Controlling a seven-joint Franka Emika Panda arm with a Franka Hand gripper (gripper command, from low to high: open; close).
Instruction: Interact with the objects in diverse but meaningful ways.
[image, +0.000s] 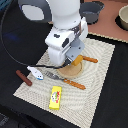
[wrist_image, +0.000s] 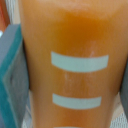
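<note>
Orange-yellow ridged bread block (wrist_image: 75, 65) is filling your wrist view, held over the woven placemat (image: 100, 75) under your gripper (image: 71, 62). Fingers are closed around it, can't tell how tightly. Next you're probably letting go, gently.

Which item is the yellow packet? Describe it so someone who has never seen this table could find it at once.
Start at the pale striped placemat on the dark table. Go to its near edge, in front of the robot arm: the yellow flat packet lies there alone. It is the only bright yellow rectangle; the fork nearby is thin with an orange handle.
</note>
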